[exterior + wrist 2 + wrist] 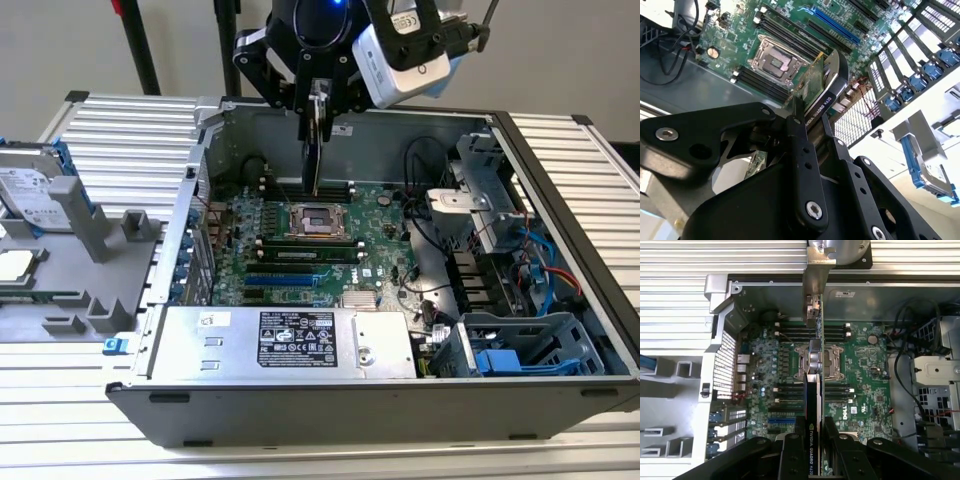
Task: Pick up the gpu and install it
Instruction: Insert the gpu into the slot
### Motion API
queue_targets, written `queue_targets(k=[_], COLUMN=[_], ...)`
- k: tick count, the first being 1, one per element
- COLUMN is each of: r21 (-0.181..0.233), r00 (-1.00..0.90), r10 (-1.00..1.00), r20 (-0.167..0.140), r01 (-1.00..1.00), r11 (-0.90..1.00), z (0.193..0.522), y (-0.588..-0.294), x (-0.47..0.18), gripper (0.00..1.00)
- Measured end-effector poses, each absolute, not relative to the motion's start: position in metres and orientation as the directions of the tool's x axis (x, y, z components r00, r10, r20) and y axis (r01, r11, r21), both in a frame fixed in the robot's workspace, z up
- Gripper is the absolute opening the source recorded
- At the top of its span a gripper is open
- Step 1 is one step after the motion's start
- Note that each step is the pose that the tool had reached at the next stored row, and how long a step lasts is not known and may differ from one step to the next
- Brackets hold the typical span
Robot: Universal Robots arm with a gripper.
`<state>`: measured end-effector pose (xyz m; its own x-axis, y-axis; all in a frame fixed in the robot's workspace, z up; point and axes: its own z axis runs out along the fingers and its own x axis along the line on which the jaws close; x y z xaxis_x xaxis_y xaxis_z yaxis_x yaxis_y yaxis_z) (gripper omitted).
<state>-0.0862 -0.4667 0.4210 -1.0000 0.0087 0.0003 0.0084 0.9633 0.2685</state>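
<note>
The pincer (318, 105) is clenched on the gpu (312, 160), holding it edge-down. The gpu hangs above the motherboard (390, 215), over its square socket (318, 220), inside the open computer case (330, 405).

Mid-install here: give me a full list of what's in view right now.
table: one, ribbed silver, under everything
case: one, dark grey, open on the table
motherboard: one, green, inside the case
CPU socket: one, silver, middle of the motherboard
power supply: one, silver, case's near wall in the exterior view
drive cage: one, blue, case corner at the exterior view's right
fixture: one, grey, beside the case at the exterior view's left
hard drive: one, silver, on the fixture
gpu: one, green and black, held edge-on above the motherboard
gripper: one, black, shut on the gpu
</note>
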Motion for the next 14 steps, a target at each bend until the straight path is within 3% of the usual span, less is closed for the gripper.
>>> queue_targets(k=[14], r21=[0.268], r00=[-1.0], r10=[-0.025], r20=[0.0], r01=[-0.024], r11=[0.963], z=[0.421], y=[-0.4667], x=[-0.0862], gripper=[0.0])
